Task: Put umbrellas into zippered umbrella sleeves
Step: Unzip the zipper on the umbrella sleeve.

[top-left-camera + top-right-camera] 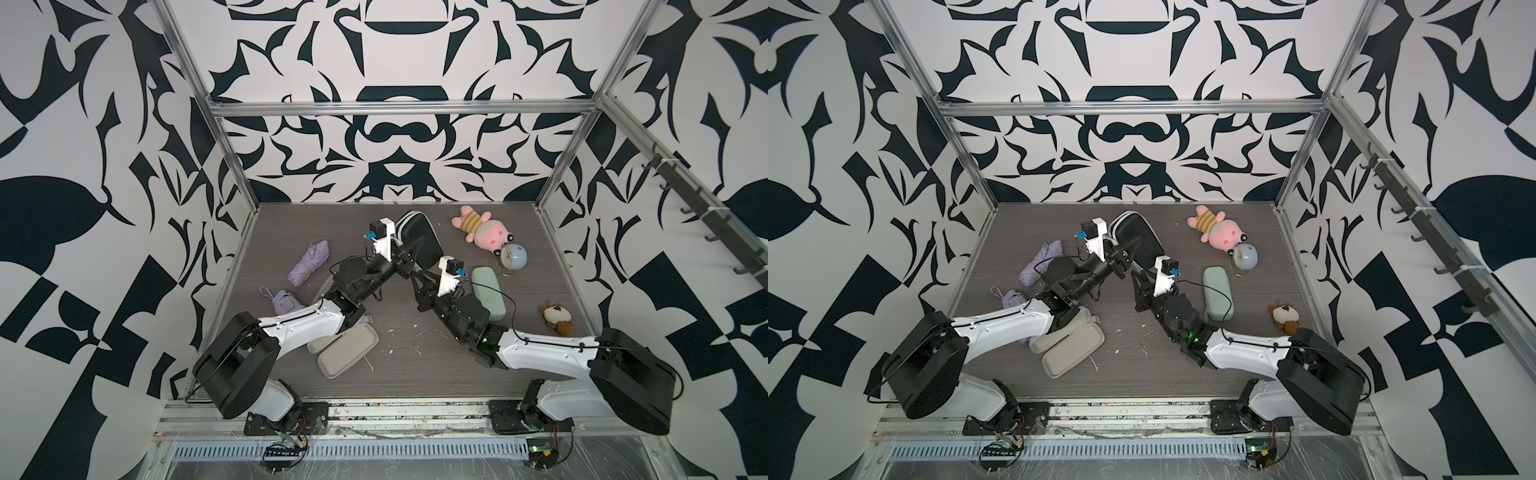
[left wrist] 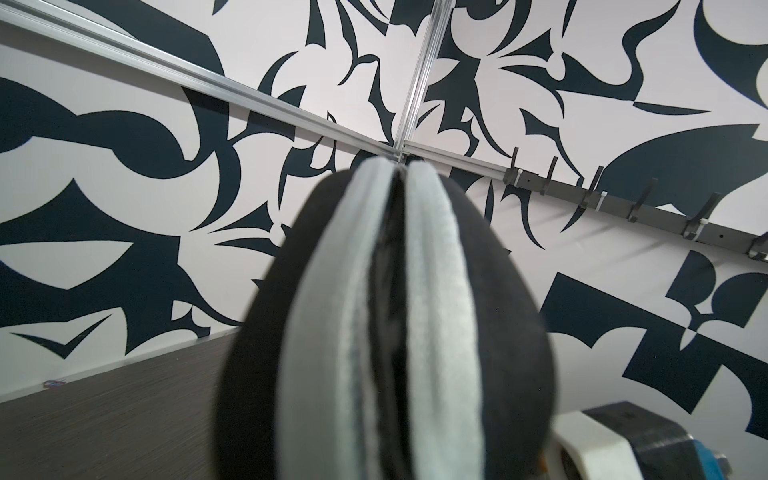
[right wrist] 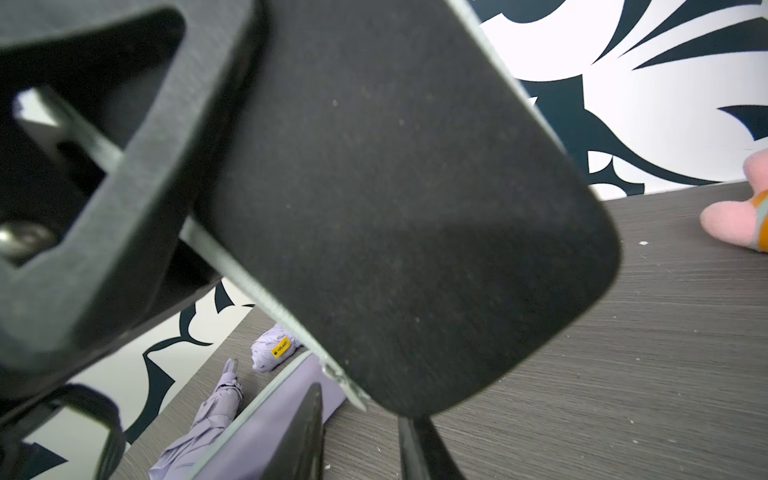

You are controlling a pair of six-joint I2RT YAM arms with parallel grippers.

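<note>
The black sleeve [image 1: 419, 237] is held off the table, and my left gripper [image 1: 410, 252] is shut on its near end. In the left wrist view its parted seam [image 2: 386, 316] faces the camera with grey lining on both sides and dark fabric in the gap. My right gripper [image 3: 361, 432] sits at the sleeve's lower corner, jaws apart, with the zip pull [image 3: 347, 386] just past its fingertips. Two lilac umbrellas [image 1: 308, 265] [image 1: 283, 301] lie at the left. An open light grey sleeve [image 1: 347, 351] lies at the front. The mint green sleeve [image 1: 488, 293] lies shut beside my right arm.
A pink plush toy [image 1: 484, 232] and a round pale-blue clock [image 1: 513, 257] lie at the back right. A small brown plush [image 1: 555, 318] sits near the right edge. A hook rail [image 1: 702, 208] runs along the right wall.
</note>
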